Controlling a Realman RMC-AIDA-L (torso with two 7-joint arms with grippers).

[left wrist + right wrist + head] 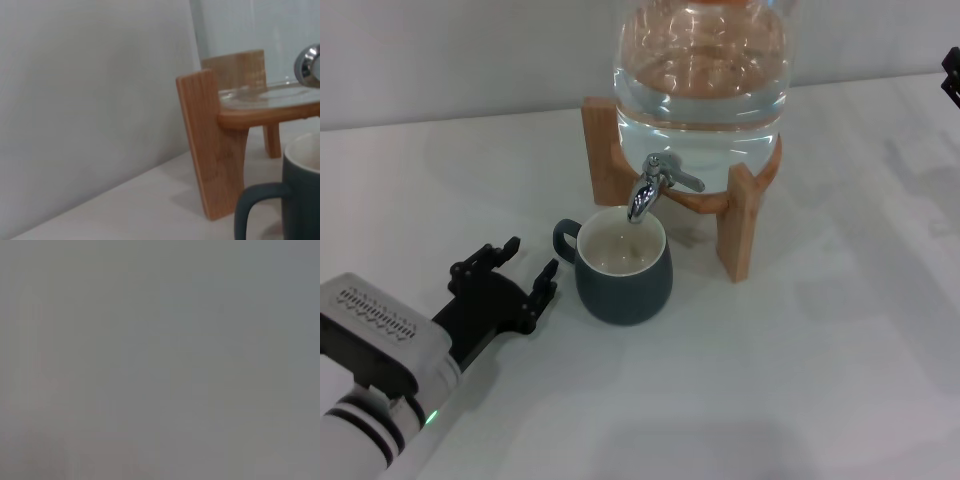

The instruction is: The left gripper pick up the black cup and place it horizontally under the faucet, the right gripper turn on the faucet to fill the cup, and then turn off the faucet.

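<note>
cup (623,272): ceramic, stiff, heavyish, glazed-slick; stands under faucet (648,190); grab body sides
L gripper (528,271): jaws released, cup's 9 o'clock
R gripper (952,78): 2 o'clock edge, jaws can't tell

Cup (624,271) upright under faucet (650,188); left gripper (523,267) just left.

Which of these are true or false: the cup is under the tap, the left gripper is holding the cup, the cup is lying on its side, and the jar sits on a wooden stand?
1. The black cup stands under the faucet. True.
2. The left gripper grips the cup. False: it is open, beside the cup's handle, not touching.
3. The cup lies on its side. False: it stands upright, mouth up.
4. The glass jar rests on a wooden stand. True.
5. The right gripper holds the faucet lever. False: it sits at the head view's far right edge.
</note>
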